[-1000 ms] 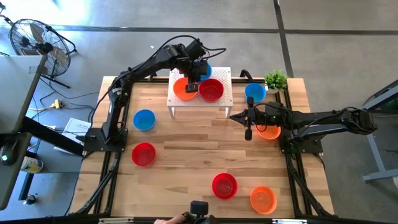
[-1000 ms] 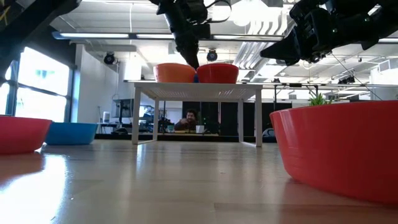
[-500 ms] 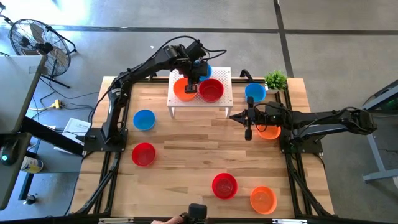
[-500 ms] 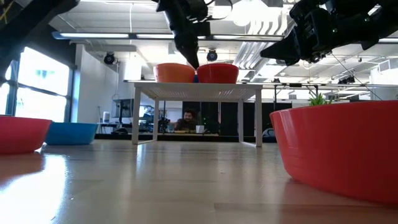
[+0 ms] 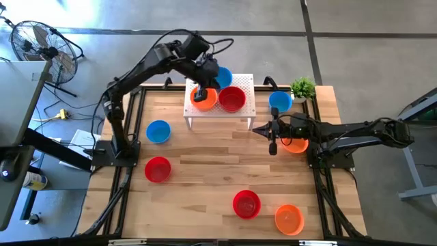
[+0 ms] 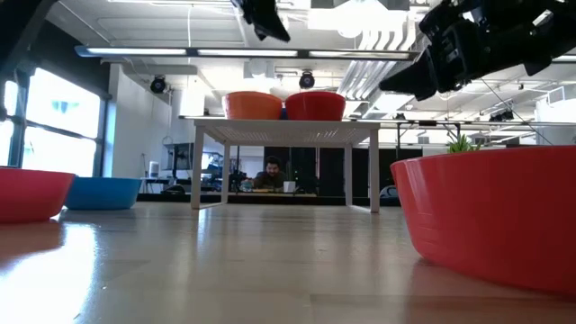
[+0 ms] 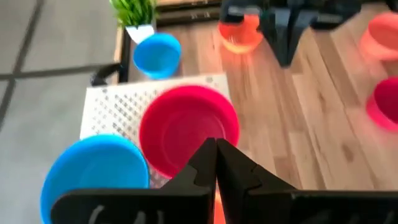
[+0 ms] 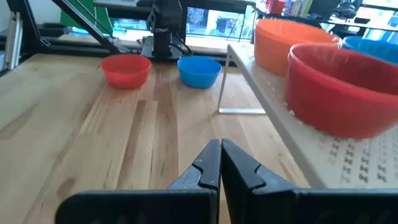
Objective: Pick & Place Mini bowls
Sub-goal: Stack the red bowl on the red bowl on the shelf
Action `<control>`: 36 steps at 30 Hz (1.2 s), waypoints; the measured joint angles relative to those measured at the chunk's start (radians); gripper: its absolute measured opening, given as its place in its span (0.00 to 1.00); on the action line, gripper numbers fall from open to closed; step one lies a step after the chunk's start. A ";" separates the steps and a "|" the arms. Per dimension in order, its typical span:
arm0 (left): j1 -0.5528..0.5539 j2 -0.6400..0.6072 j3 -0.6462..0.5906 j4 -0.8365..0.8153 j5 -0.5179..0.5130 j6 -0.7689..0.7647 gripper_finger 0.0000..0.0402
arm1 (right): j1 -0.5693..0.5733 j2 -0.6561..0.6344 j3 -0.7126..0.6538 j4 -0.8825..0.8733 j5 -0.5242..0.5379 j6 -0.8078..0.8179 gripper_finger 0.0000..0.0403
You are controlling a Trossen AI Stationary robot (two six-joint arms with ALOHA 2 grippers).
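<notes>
Three mini bowls sit on the white perforated stand [image 5: 246, 102]: an orange one [image 5: 205, 101], a red one [image 5: 231, 99] and a blue one [image 5: 223, 77]. My left gripper [image 5: 201, 91] is shut and empty, high above the orange bowl; its closed fingers show in the left wrist view [image 7: 216, 149] and at the top of the low view [image 6: 265, 16]. My right gripper [image 5: 257, 128] is shut and empty, held above the table to the right of the stand, its fingers pointing toward the table's left edge [image 8: 220, 149]. An orange bowl [image 5: 296, 144] lies under the right arm.
Loose bowls rest on the table: blue [image 5: 158, 131] and red [image 5: 158, 169] at the left, red [image 5: 246, 203] and orange [image 5: 288, 219] near the front, blue [image 5: 280, 101] beside the small green plant [image 5: 302, 87]. The table's middle is bare wood.
My left gripper has risen from between the orange and red bowls on the stand to well above them, and has shifted a little toward the table's left edge. The bowls on the stand have stayed where they were.
</notes>
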 joint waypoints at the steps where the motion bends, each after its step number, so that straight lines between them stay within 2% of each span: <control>1: -0.003 -0.013 -0.025 0.033 0.004 -0.012 0.00 | 0.000 0.000 -0.005 0.002 0.000 0.001 0.00; 5: -0.007 -0.086 -0.190 0.199 -0.012 -0.068 0.00 | 0.000 0.000 -0.024 0.027 0.000 0.012 0.00; 12: -0.006 -0.317 -0.625 0.598 -0.112 -0.159 0.00 | 0.000 0.000 -0.073 0.112 0.000 0.029 0.00; 23: -0.006 -0.698 -1.220 1.061 -0.112 -0.308 0.00 | 0.000 0.000 -0.073 0.133 0.017 0.064 0.00; 30: -0.006 -0.856 -1.563 1.466 -0.058 -0.396 0.00 | 0.063 -0.003 -0.047 -0.021 0.109 0.146 0.02; 36: -0.006 -0.896 -1.763 1.647 -0.056 -0.451 0.00 | 0.171 0.003 0.137 -0.442 0.209 0.315 0.06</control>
